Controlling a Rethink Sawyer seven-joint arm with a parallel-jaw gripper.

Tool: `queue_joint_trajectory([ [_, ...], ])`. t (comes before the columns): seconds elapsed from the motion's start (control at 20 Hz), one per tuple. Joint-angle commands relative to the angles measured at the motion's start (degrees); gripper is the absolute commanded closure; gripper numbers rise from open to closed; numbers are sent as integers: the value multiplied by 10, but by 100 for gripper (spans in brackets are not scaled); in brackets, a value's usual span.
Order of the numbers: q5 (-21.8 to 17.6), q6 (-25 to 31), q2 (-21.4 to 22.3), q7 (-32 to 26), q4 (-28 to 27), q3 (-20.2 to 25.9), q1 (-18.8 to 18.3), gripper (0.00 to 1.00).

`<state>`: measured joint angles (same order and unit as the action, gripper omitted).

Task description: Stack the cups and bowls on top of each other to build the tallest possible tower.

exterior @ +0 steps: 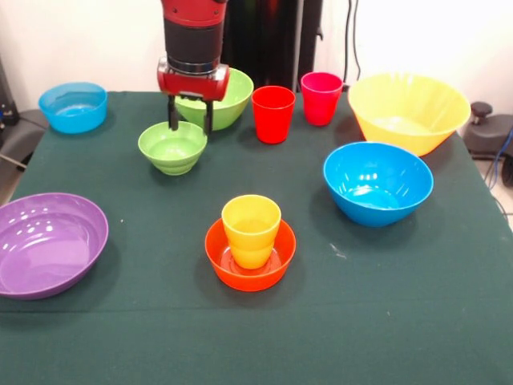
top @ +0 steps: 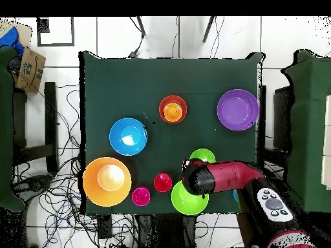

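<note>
Orange bowl (exterior: 249, 258) sits low centre in the front view, with the yellow-orange cup (exterior: 251, 231) standing upright inside it.

You see the gripper (exterior: 190, 125) at upper left of centre, fingers spread and straddling the right rim of the small green bowl (exterior: 171, 147); nothing is pinched. Behind it sits the larger green bowl (exterior: 227, 103), then the red cup (exterior: 272, 114) and the pink cup (exterior: 321, 98) to its right, each apart. Big yellow bowl (exterior: 409, 111) is upper right, the blue bowl (exterior: 377, 182) below it. Purple bowl (exterior: 48, 243) lies at the left edge, the pale blue bowl (exterior: 73, 106) upper left. All rest on the green table (exterior: 401, 321).
</note>
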<state>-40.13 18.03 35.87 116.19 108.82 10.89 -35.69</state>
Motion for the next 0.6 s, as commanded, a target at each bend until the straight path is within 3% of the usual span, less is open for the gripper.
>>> queue_joint_trajectory([
  [0.05, -27, -66, -23, 27, -8, 7, 18, 0],
  [0.6, -11, -80, -66, 28, -41, 14, 37, 0],
])
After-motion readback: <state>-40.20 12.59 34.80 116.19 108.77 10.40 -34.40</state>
